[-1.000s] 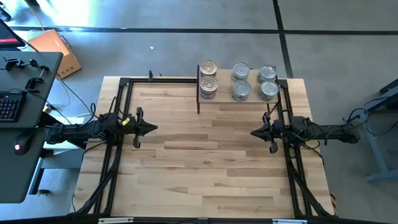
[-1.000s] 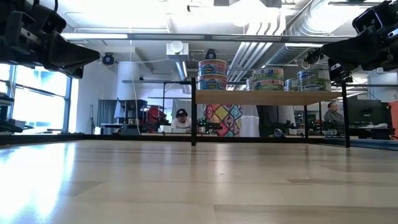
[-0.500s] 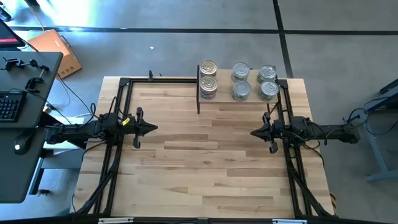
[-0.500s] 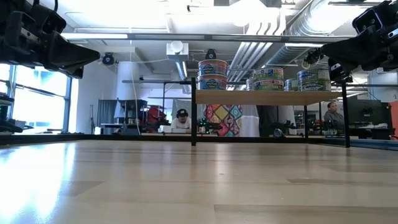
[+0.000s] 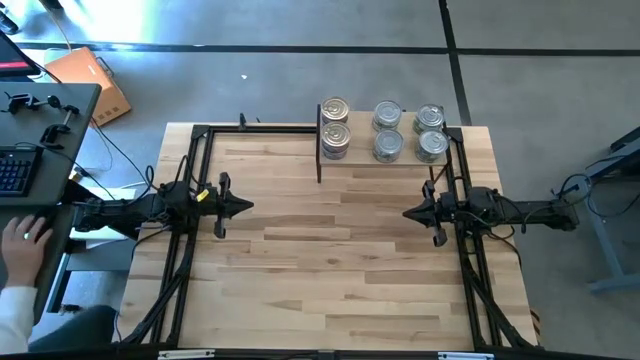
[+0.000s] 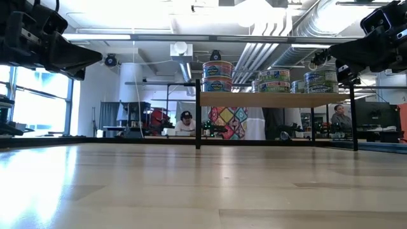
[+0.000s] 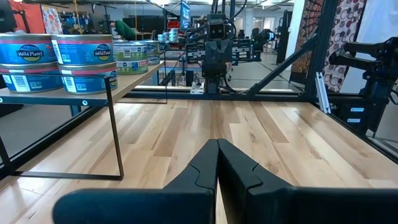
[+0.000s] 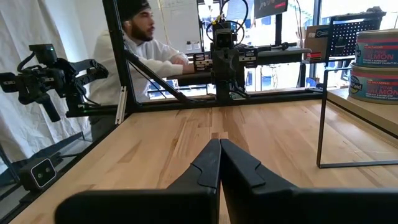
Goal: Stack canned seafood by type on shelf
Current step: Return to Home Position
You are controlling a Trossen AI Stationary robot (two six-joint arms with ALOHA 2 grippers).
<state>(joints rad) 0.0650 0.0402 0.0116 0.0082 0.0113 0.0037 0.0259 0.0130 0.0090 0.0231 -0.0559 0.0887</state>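
The shelf (image 5: 385,163) stands at the table's far edge on thin black legs. Several tins stand on it in stacks of two: blue-labelled ones at its left end (image 5: 335,127), others in the middle (image 5: 387,132) and at the right (image 5: 431,133). They also show in the low view (image 6: 217,76) and the left wrist view (image 7: 56,59). My left gripper (image 5: 250,207) hovers shut and empty over the table's left side. My right gripper (image 5: 406,212) hovers shut and empty over the right side. The two point at each other.
Black frame rails (image 5: 190,170) run along the table's left, far and right sides. A person sits beyond the table's left side (image 8: 140,43); a hand (image 5: 22,245) rests on the desk at the left. The bare wooden tabletop (image 5: 330,260) lies between the grippers.
Both arms and the tins have kept still. A person's hand and sleeve have come into the high view at the desk left of the table.
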